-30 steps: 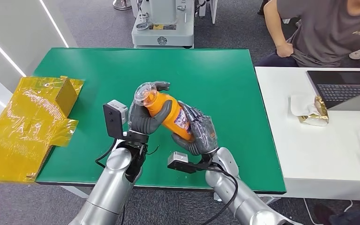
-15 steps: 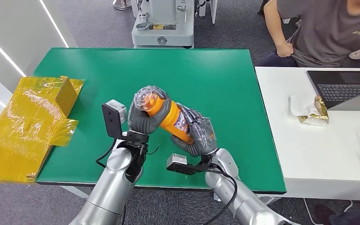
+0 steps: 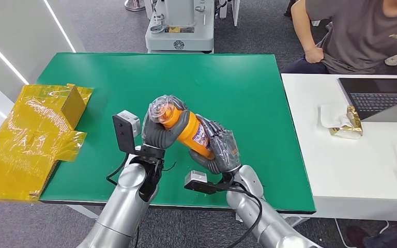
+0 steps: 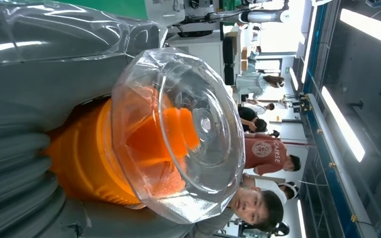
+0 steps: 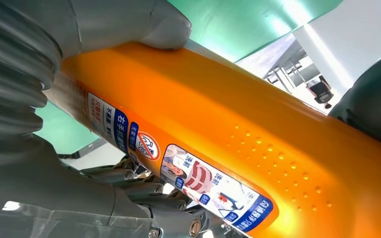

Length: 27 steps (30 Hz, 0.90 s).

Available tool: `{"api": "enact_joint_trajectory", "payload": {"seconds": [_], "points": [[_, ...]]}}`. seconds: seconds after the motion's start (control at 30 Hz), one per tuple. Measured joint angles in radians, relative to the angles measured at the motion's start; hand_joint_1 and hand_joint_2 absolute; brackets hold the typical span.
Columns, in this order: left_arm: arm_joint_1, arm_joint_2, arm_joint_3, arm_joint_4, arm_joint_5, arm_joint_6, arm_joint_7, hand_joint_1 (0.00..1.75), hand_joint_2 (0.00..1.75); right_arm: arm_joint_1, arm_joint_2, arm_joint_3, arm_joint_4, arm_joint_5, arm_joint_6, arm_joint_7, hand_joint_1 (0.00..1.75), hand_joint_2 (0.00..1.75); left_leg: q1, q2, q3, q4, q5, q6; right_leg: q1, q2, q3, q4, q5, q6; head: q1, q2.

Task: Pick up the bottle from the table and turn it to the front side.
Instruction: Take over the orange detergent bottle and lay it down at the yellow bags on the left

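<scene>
An orange bottle (image 3: pixel 188 130) with a clear domed cap (image 3: pixel 159 108) is held tilted above the green table (image 3: pixel 238 82), cap toward me and to the left. My left hand (image 3: pixel 157 132) grips its upper end just below the cap. My right hand (image 3: pixel 221 150) holds its lower end. The left wrist view looks straight at the clear cap (image 4: pixel 198 134) over the orange neck (image 4: pixel 94 153). The right wrist view shows the orange bottle's side (image 5: pixel 258 134) with a printed label (image 5: pixel 203 183) and raised dots.
Yellow crinkled wrapping with a box (image 3: pixel 36 134) lies over the table's left edge. A white table (image 3: pixel 362 165) to the right carries a laptop (image 3: pixel 382 98) and a wrapped packet (image 3: pixel 344 123). A person (image 3: pixel 356 31) sits behind it. A white machine (image 3: pixel 181 26) stands beyond the green table.
Both hands have turned the bottle a little, and the cap has tipped more toward me and slightly lower. The left hand's fingers have closed further around the neck.
</scene>
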Motion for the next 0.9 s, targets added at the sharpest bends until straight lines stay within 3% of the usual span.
{"api": "enact_joint_trajectory", "payload": {"seconds": [0.13, 0.5, 0.7, 0.9], "points": [[0.001, 0.000, -0.001, 0.000, 0.000, 0.003, 0.000, 1.75, 1.75, 0.005, 0.000, 0.000, -0.006, -0.012, 0.000, -0.001, 0.00, 1.75, 0.000, 0.000, 0.000, 0.000, 0.000, 0.000, 0.000, 0.000, 0.000, 0.000, 0.000, 0.000, 0.000, 0.000], [-0.001, 0.008, -0.001, 0.000, 0.004, 0.030, 0.001, 1.75, 1.75, 0.014, 0.007, 0.005, -0.044, -0.147, 0.000, -0.007, 0.00, 1.75, 0.000, -0.001, 0.000, 0.000, 0.000, 0.000, 0.000, -0.001, 0.000, 0.000, 0.000, 0.000, 0.000, 0.000], [0.000, 0.022, 0.000, 0.000, 0.006, 0.051, 0.001, 1.75, 1.75, 0.083, 0.011, 0.004, -0.192, -0.263, 0.007, -0.009, 0.00, 1.75, 0.000, -0.001, -0.001, 0.000, 0.000, 0.000, 0.000, -0.001, 0.000, 0.000, 0.000, 0.000, 0.000, 0.000], [-0.002, 0.059, 0.030, 0.000, 0.016, 0.103, -0.012, 1.75, 1.75, 0.196, -0.009, 0.045, -0.449, -0.657, 0.273, -0.014, 0.00, 1.75, 0.000, 0.000, -0.001, -0.001, 0.000, 0.000, 0.000, 0.000, -0.001, 0.000, 0.000, 0.000, 0.000, 0.000]]}}
